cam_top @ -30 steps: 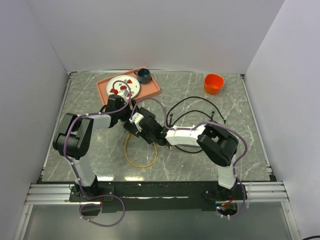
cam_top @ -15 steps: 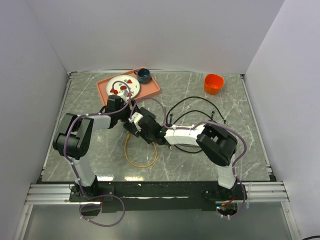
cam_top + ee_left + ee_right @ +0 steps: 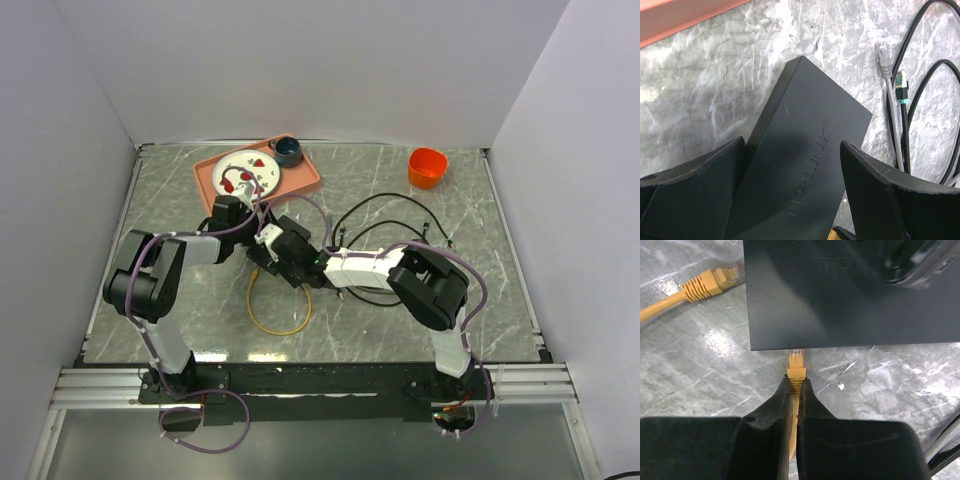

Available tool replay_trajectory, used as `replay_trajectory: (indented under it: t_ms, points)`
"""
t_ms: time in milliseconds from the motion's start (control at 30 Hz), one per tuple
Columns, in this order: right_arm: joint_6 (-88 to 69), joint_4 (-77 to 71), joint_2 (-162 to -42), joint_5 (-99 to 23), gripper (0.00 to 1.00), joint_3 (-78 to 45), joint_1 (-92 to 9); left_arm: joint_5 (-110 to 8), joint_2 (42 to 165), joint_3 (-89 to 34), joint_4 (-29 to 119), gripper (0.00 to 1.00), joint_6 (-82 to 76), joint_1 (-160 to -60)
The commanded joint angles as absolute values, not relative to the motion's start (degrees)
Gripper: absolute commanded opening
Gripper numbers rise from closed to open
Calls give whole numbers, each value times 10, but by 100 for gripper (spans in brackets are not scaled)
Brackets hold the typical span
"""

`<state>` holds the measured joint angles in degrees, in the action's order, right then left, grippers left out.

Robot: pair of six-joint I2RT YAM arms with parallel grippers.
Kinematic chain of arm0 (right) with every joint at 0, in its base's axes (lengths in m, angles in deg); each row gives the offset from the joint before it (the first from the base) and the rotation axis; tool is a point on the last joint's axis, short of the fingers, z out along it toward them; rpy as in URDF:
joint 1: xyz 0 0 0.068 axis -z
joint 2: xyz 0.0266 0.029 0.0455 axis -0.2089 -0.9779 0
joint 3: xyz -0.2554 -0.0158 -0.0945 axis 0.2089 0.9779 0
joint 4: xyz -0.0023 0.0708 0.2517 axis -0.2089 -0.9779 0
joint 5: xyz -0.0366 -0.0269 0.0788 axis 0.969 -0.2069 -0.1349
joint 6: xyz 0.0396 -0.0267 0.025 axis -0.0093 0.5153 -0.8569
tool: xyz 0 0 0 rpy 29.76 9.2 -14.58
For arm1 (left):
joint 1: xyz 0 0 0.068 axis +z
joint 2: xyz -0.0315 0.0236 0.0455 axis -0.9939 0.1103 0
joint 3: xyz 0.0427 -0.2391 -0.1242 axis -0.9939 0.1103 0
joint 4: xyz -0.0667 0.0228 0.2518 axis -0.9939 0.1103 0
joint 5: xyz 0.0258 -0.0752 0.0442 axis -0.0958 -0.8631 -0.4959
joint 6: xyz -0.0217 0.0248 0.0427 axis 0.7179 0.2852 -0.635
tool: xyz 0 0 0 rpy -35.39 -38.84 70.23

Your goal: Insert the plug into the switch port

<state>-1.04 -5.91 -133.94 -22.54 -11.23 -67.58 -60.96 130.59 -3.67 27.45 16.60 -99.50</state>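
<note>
The switch (image 3: 268, 250) is a flat black box on the marble table, left of centre. In the left wrist view the switch (image 3: 805, 145) lies between my left gripper's (image 3: 792, 143) two fingers, which press its long sides. My right gripper (image 3: 795, 382) is shut on the orange plug (image 3: 796, 371). The plug's clear tip touches the switch's near edge (image 3: 840, 300), and the port itself is hidden under that edge. In the top view the right gripper (image 3: 303, 268) sits just right of the switch and the left gripper (image 3: 255, 240) is over it.
The orange cable (image 3: 280, 312) loops toward the front, and its other plug (image 3: 715, 281) lies beside the switch. Black cables (image 3: 390, 215) and a grey plug (image 3: 884, 54) lie to the right. A pink tray (image 3: 305, 180) with a plate stands behind. An orange cup (image 3: 427, 167) is at back right.
My right gripper has moved a little with the plug, staying shut on it. The left gripper and switch have shifted slightly.
</note>
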Motion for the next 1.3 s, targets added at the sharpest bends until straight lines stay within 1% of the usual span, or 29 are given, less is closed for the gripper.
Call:
replay_trajectory:
  t_ms: [0, 200, 800, 1033, 1267]
  points:
    - [-28, -9, -1344, -206, 0, -147, -676, -654, 1285, 11, 321, 82, 201, -1020]
    - [-40, -2, -1336, -203, 0, -152, -674, -660, 1275, 38, 305, 82, 215, -1035]
    - [-20, 38, -1317, -200, 0, -170, -672, -663, 1269, 79, 270, 74, 262, -1086]
    - [-13, 93, -1295, -214, 0, -141, -672, -664, 1253, 97, 265, 71, 271, -1093]
    - [-2, 52, -1300, -234, 0, -178, -672, -666, 1237, 97, 276, 70, 261, -1099]
